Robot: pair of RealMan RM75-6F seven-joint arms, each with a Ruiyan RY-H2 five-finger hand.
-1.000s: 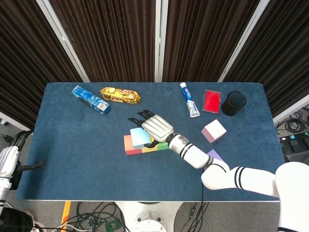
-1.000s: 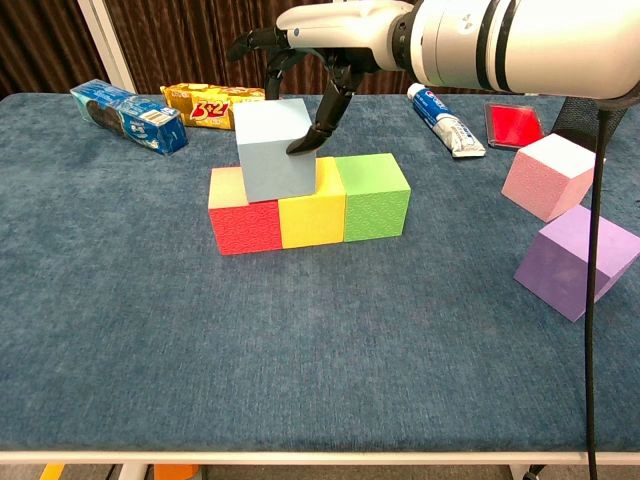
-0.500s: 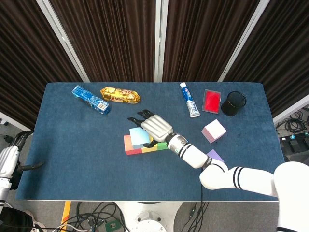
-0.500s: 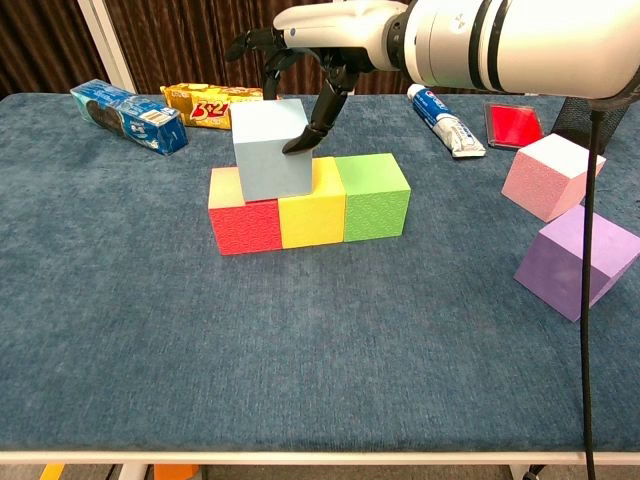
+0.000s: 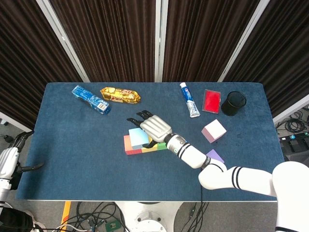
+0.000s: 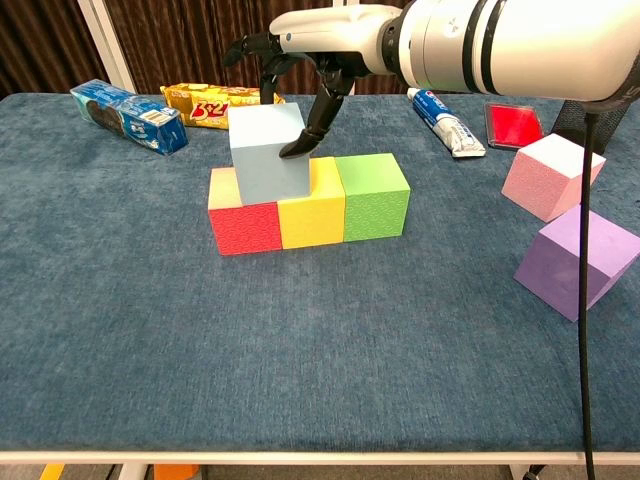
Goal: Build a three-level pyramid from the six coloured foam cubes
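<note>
The right hand (image 6: 310, 45) reaches over the row of cubes with its dark fingers (image 6: 312, 125) curled down around the light blue cube (image 6: 268, 153), one fingertip touching the cube's front face and others reaching behind it; it grips that cube. The light blue cube sits on the second level, resting on the red cube (image 6: 245, 222) and the yellow cube (image 6: 312, 215), slightly turned against the row below. The green cube (image 6: 373, 195) touches the yellow one on its right, so red, yellow and green form the bottom row near the middle of the blue bench (image 6: 150, 330). From above, the same hand (image 5: 155, 128) covers part of the stack.

The pink cube (image 6: 553, 175) and the purple cube (image 6: 580, 262) lie well to the right, close together, the purple one tilted.

Along the far side lie a blue biscuit packet (image 6: 128, 115), a gold snack packet (image 6: 210, 103), a toothpaste tube (image 6: 445, 120), a red flat box (image 6: 515, 124) and a black cup (image 5: 233, 103).

The left hand (image 5: 7, 164) hangs off the bench's left edge, holding nothing, with its fingers apart.
</note>
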